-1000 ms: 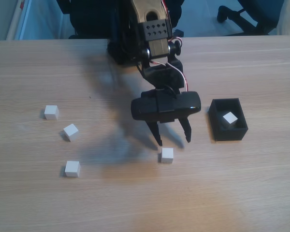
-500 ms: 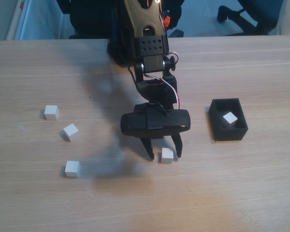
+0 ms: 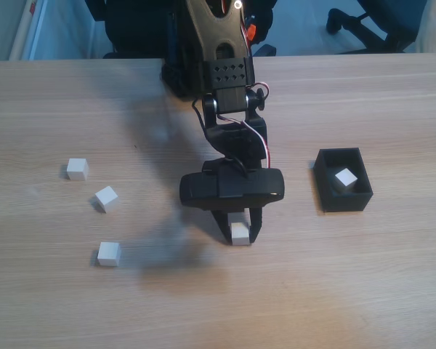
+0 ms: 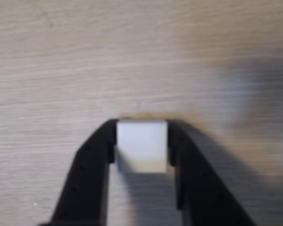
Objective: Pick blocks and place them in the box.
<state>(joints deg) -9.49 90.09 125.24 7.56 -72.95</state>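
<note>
My black gripper (image 3: 239, 235) stands low over the wooden table, shut on a white block (image 3: 240, 233) that rests on the surface between its fingers. The wrist view shows that block (image 4: 141, 145) squeezed at the fingertips (image 4: 98, 141) of the gripper (image 4: 141, 141), both sides touching. Three more white blocks lie loose at the left: one (image 3: 77, 169), one (image 3: 107, 198) and one (image 3: 109, 254). The black box (image 3: 331, 198) sits to the right of the gripper with a white block (image 3: 345, 178) inside.
The arm's base (image 3: 182, 76) stands at the table's far edge. Beyond the table, an office chair's foot (image 3: 356, 22) shows at top right.
The gripper came down and leftward over the block near the table's middle, then closed its fingers on it. The other blocks and the box stayed put.
</note>
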